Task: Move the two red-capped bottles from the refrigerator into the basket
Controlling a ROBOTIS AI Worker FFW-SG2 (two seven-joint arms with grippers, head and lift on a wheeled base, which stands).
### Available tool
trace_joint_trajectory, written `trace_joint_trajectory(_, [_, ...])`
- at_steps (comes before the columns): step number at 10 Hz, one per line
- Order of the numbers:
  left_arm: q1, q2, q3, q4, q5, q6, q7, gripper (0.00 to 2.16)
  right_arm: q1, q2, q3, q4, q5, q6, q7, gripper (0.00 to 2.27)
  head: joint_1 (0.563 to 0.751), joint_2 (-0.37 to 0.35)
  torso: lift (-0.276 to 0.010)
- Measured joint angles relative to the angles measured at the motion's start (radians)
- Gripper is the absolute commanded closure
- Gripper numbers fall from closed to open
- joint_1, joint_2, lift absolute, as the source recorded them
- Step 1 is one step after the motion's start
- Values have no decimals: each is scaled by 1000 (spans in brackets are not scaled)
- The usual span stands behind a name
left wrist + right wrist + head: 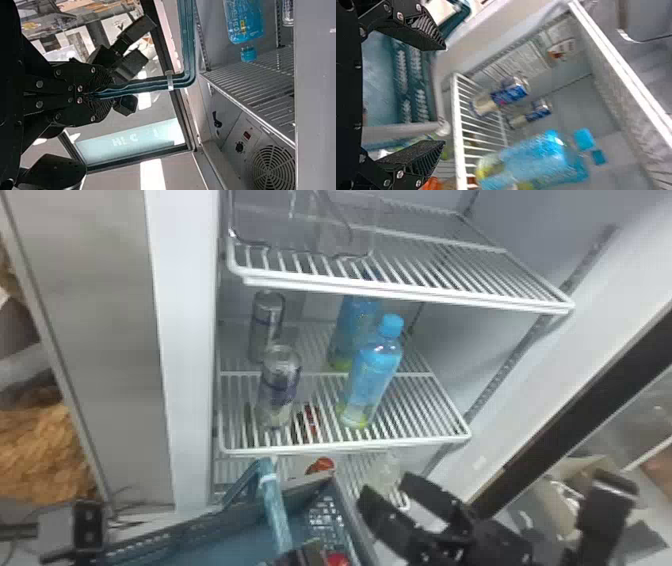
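In the head view my right gripper [388, 488] stands open in front of the lower shelves, right of the blue basket [200, 542]. Its fingers are apart and hold nothing in the right wrist view, at the right gripper [442, 95]. Down at the bottom edge, my left gripper [306, 554] is at the basket's handle [275, 510]; the left wrist view has the left gripper [93, 95] shut on that handle [138, 85]. A red cap [338, 560] shows inside the basket. Under the middle shelf is a red-orange round top [322, 465]; its body is hidden.
On the middle wire shelf [345, 447] stand blue-capped bottles [372, 375] and cans [279, 385]. Above is another wire shelf [410, 292] with a clear container [310, 225]. The refrigerator's side walls rise left and right.
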Motion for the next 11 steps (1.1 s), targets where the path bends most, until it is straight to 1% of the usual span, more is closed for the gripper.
trace_joint_trajectory(2, [8,-4,7,0,0,0,0,1199,22,12,-23,106,15,-219,45,202,695,-350,0])
trace_joint_trajectory(4, [21,-8,14,0,-1,6,0,1199,36,26,-45,230,29,-385,74,202,695,-350,0])
trace_joint_trajectory(8, [49,-18,40,0,-4,10,1,1199,115,27,-43,335,96,-614,87,202,695,-350,0])
trace_joint_trajectory(11, [58,-32,53,1,-11,17,1,1199,157,27,-27,409,153,-746,107,202,695,-350,0])
